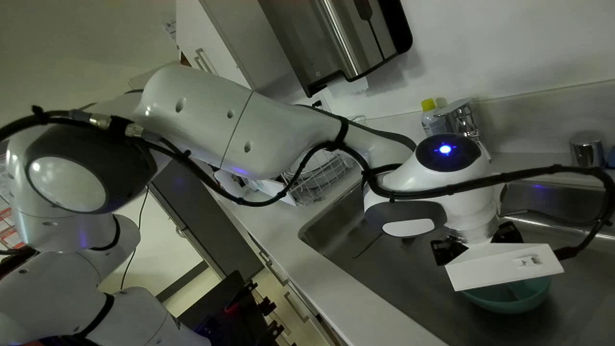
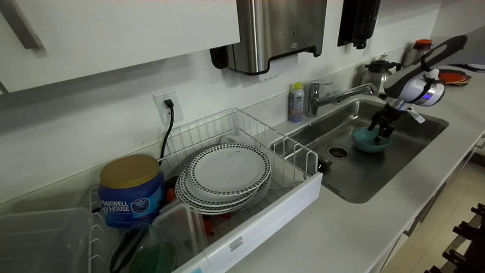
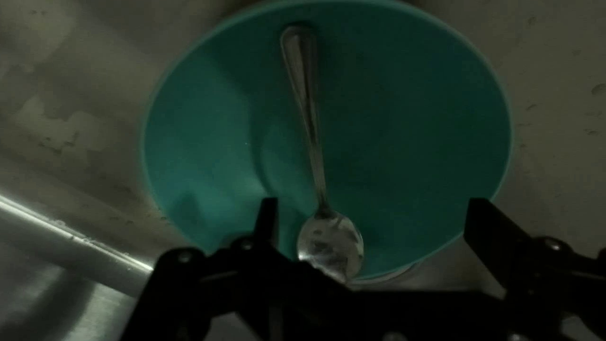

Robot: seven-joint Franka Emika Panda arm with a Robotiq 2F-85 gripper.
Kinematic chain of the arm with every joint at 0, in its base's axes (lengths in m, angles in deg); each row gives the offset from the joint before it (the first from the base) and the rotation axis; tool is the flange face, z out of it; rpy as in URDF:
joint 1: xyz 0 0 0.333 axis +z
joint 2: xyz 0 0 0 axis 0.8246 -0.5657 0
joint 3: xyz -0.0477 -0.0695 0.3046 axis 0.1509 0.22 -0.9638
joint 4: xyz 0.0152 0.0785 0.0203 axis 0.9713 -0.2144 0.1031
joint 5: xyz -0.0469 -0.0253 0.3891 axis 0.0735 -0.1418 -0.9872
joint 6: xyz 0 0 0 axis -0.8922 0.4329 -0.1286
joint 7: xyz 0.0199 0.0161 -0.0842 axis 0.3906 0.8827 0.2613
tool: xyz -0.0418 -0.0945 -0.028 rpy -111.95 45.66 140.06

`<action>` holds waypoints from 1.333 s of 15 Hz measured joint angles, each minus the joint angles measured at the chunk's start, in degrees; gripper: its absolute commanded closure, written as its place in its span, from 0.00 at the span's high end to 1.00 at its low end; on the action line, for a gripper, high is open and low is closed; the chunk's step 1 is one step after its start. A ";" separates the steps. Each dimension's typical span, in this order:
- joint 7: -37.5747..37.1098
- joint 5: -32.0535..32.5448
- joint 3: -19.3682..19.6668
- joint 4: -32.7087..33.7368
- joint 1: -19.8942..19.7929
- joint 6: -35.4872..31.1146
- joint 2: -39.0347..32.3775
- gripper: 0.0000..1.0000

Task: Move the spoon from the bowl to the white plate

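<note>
One slim, pale, silvery metal spoon (image 3: 315,147): unheld, lengthwise inside the round, teal-green bowl (image 3: 416,132), with ends toward opposite walls and shaft probably raised by the curvature. Bowl seating: upright, on the floor of the grey steel sink basin (image 2: 371,170). Note black, two-fingered claw (image 3: 373,208) over the bowl, with fingers (image 3: 269,222) spread wide and empty, one to each side of the spoon's head in the wrist view, presumably for a sideways pinch. Correct off-centre alignment before clamping, to avoid catching the rim. Probable destination: round white plate (image 2: 229,168) with dark-patterned border, atop the stack in the white wire dish rack (image 2: 280,212), well apart from the bowl.
</note>
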 measured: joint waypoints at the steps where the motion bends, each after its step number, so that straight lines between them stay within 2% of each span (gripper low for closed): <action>1: 0.00 0.00 0.00 0.30 -0.04 -0.02 -0.42 1.00; 15: -0.03 -0.75 -0.82 4.07 -0.47 -0.59 -5.30 0.99; 17: -0.03 -0.75 -0.93 4.24 -0.47 -0.59 -5.63 0.74; 18: -0.03 -0.75 -0.96 4.27 -0.47 -0.59 -5.73 0.69; 20: -0.03 -0.75 -0.99 4.28 -0.47 -0.59 -5.85 0.53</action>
